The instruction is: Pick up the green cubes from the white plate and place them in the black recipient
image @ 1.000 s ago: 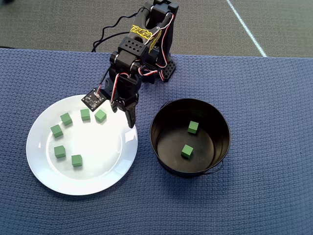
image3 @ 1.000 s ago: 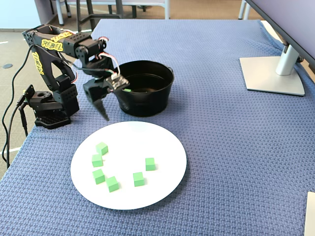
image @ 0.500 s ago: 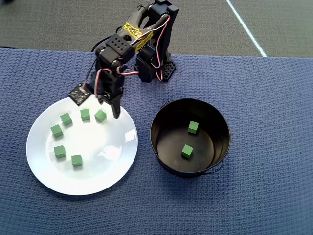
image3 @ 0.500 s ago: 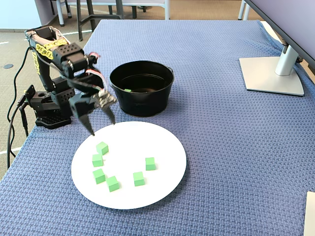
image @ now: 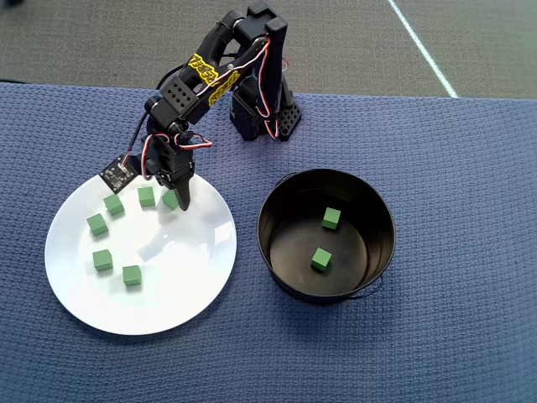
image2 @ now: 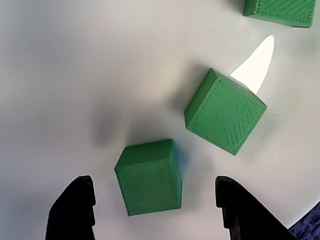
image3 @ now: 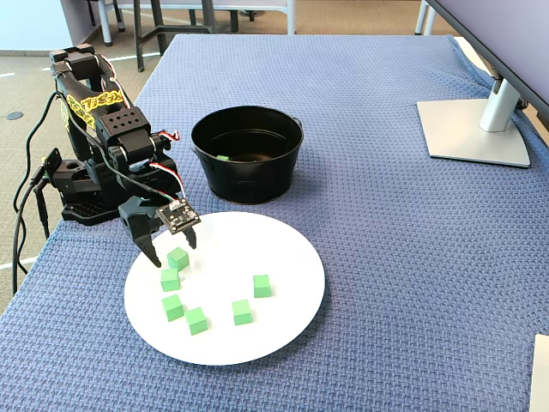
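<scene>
Green cubes: six on the white plate (image: pixel 193 290), two already lying in the black recipient (image: pixel 382 252).
Target cube (image2: pixel 149 177): sits between the two fingers (image2: pixel 75 210) in the wrist view, a little nearer the left-hand one, with a clear gap on both sides. No contact yet.
Same cube elsewhere: in the overhead view it is the cube (image: pixel 170 199) partly hidden under the gripper (image: pixel 176 200); in the fixed view it is the cube (image3: pixel 178 257) nearest the arm's end, gripper (image3: pixel 171 251) right over it.
Fingers: partly open, nothing held.
Cube orientation: faces turned slightly off the closing line in the wrist view, so I'd expect it to twist a bit on closing. No long axis; it's a cube.
Neighbour: a second cube (image2: pixel 225 112) lies up and right of the target, near it but not touching, rotated corner-on. It looks outside the fingers' path, though the right-hand finger passes close.
Third cube (image2: pixel 280 10): only its lower part shows at the top edge of the wrist view.
Next move, my read: drop a touch if needed, close straight on the target.
Plate vs pot: close together on the blue cloth (image: pixel 470 168) covering the bench; pot to the plate's right in the overhead view.
Writing: yellow lettered band on the arm link (image: pixel 203 65), too small to read. No brand legible.
</scene>
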Available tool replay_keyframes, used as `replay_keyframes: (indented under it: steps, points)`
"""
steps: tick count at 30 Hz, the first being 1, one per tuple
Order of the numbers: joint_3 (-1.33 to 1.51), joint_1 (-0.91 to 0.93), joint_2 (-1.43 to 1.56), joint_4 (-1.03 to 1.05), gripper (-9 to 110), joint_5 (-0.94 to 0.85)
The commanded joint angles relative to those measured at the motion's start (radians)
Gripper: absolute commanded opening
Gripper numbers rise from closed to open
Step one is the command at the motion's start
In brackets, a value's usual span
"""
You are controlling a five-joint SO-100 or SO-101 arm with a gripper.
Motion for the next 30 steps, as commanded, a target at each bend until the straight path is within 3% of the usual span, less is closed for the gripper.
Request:
replay_keyframes:
  steps: [1,4,11,16,20,24,30]
  points:
    - [-0.034,0.008,0.003,-0.049,17,-0.017]
    - [-0.023,-0.003,0.002,-0.094,1,0.028]
    - [-0.025,-0.026,0.025,-0.107,0,0.13]
    - [-0.279,-0.109,0.106,0.302,0,0.331]
    - [-0.446,-0.187,0.204,0.48,0,0.479]
    - [-0.551,-0.31,0.299,0.574,0,0.672]
    - [-0.663,-0.62,0.356,0.6,0,1.144]
